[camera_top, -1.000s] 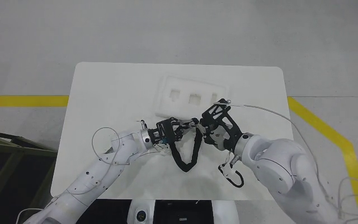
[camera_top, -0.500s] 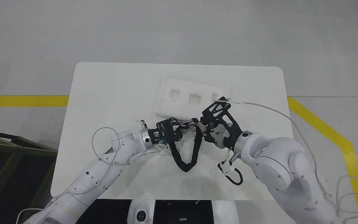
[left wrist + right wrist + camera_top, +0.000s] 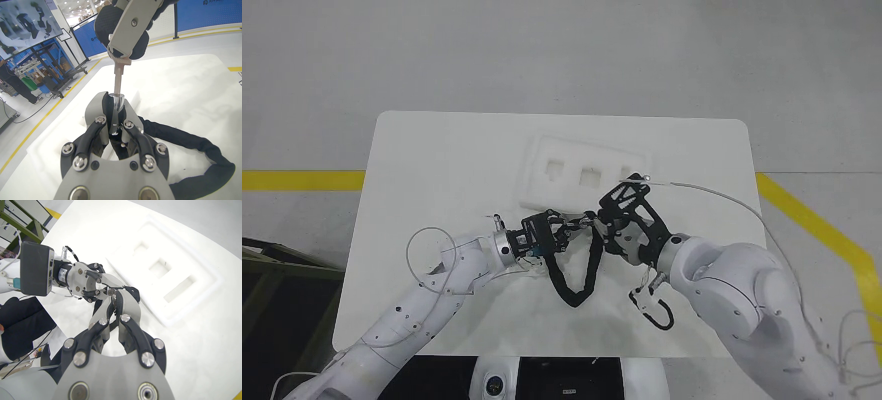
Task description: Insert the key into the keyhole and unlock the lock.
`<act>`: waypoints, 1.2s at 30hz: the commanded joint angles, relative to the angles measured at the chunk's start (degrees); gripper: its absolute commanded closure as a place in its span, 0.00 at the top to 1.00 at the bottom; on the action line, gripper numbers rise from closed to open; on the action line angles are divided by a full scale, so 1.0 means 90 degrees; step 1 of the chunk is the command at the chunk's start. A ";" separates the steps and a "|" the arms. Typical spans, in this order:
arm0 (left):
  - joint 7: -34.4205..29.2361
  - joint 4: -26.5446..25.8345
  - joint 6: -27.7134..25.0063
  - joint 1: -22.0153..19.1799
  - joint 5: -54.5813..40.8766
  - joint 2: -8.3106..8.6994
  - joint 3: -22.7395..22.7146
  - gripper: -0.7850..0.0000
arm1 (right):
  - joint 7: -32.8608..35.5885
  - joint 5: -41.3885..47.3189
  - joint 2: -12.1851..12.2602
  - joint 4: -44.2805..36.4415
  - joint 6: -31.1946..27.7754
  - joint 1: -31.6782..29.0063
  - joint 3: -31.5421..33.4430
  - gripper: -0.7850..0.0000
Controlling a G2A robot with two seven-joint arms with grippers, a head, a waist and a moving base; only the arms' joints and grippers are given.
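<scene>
The white tabletop (image 3: 432, 180) lies bare along its left side and far edge, giving open passage there. At the far middle, the white foam tray with three rectangular recesses (image 3: 587, 148) takes up the ground just behind the arms. In the centre the left arm's jaws, closed around the chrome lock cylinder (image 3: 119, 103), face the right arm's jaws, which pinch the silver key (image 3: 118, 77). The key bridges the gap between them. Beneath, the black fabric-sleeved chain loop (image 3: 179, 137) blocks the near centre of the tabletop.
</scene>
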 commanded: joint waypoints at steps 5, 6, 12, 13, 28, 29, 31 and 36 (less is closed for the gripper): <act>0.0000 0.0000 0.0000 0.0000 0.0000 0.0000 0.0000 0.00 | 0.0061 -0.0033 -0.0033 0.0070 0.0061 0.0125 -0.0111 0.00; 0.0000 0.0000 0.0000 0.0000 0.0000 0.0000 0.0000 0.00 | 0.0070 -0.0046 -0.0039 0.0085 0.0072 0.0146 -0.0131 0.00; 0.0000 0.0000 0.0000 0.0000 0.0000 0.0000 0.0000 0.00 | 0.0126 -0.0113 -0.0078 0.0205 0.0146 0.0268 -0.0268 0.00; 0.0000 0.0000 0.0000 0.0000 0.0000 0.0000 0.0000 0.00 | 0.0129 -0.0121 -0.0084 0.0224 0.0155 0.0287 -0.0289 0.00; 0.0000 0.0000 0.0000 0.0000 0.0000 0.0000 0.0000 0.00 | 0.0204 -0.0208 -0.0177 0.0447 0.0235 0.0504 -0.0539 0.00; 0.0000 0.0000 0.0000 0.0000 0.0000 0.0000 0.0000 0.00 | 0.0202 -0.0209 -0.0183 0.0461 0.0236 0.0516 -0.0548 0.00; 0.0000 0.0000 0.0000 0.0000 0.0000 0.0000 0.0000 0.00 | 0.0214 -0.0225 -0.0193 0.0484 0.0236 0.0536 -0.0568 0.00; 0.0000 0.0000 0.0000 0.0000 0.0000 0.0000 0.0000 0.00 | 0.0238 -0.0225 -0.0212 0.0494 0.0241 0.0561 -0.0567 0.64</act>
